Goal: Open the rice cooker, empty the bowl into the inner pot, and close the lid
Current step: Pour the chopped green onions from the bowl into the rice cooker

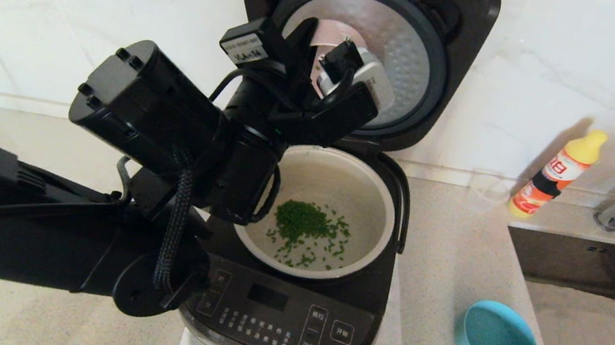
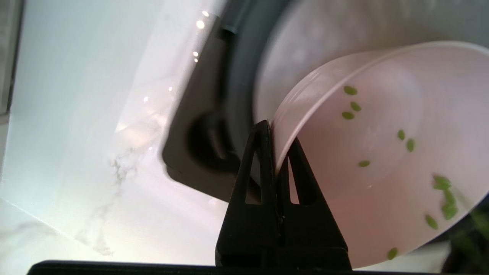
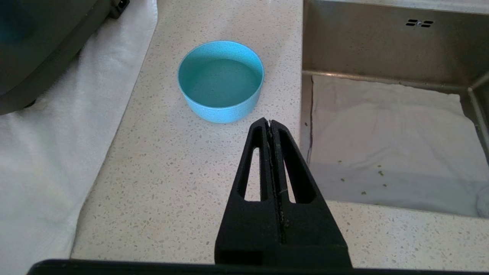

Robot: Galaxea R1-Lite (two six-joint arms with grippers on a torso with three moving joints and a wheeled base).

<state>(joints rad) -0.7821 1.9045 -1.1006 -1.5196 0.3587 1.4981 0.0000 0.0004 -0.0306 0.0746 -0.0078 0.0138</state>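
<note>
We keep the left gripper [image 2: 276, 152] pinching the pink bowl [image 2: 382, 160] by its rim, tipped above the inner pot [image 1: 319, 212], and shake out the clinging green bits; the lid [image 1: 359, 49] stands open.

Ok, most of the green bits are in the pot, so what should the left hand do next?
Probably give the pink bowl a further tip or small shake over the inner pot. The left hand grips its rim, a few green bits cling inside, and the lid stands open.
</note>
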